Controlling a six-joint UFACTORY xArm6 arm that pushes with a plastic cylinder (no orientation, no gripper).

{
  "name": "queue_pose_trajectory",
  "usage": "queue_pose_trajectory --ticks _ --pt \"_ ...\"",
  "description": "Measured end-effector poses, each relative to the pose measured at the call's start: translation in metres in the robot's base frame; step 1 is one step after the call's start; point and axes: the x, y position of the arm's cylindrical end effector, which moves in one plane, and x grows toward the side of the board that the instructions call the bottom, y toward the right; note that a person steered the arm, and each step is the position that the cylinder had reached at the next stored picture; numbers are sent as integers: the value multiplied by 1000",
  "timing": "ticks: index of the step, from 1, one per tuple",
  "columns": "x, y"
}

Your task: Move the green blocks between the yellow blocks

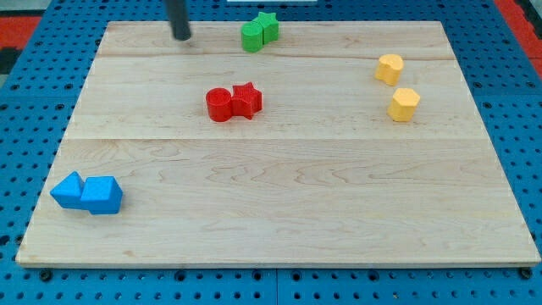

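Two green blocks touch each other at the view's top centre: a rounded green block [251, 37] and a green star [268, 26] just to its right. Two yellow blocks stand at the right, slightly apart: a yellow rounded block [389, 68] above and a yellow hexagonal block [405, 104] below it. My tip [182, 36] rests on the board at the top, left of the green blocks, with a clear gap between them.
A red cylinder [218, 105] and a red star [246, 99] touch each other near the board's middle. Two blue blocks [87, 193] sit together at the lower left. The wooden board [288, 212] lies on a blue pegboard.
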Motion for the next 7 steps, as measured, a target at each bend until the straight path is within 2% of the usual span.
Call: queue_pose_trajectory --ticks 1,2,3,5,6,7 --pt "-10 30" --pt "-7 95" --pt "-6 185" --pt "6 261" --pt "11 282" --pt "0 188"
